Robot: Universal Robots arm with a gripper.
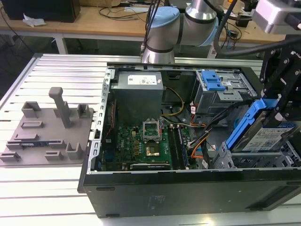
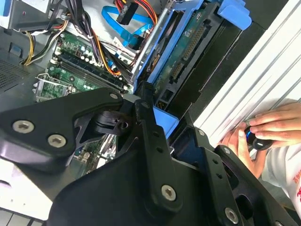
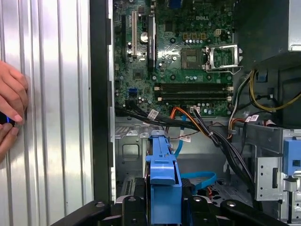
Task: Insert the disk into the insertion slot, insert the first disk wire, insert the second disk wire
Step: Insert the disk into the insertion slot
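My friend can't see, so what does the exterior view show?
A robot gripper holds the disk, in its blue carrier, tilted over the insertion slot at the exterior view's right of an open computer case. A green motherboard lies mid-case.

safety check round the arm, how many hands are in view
2. One hand and the other hand sit close together around a small dark object, over the ribbed table just outside the computer case. More may be hidden.
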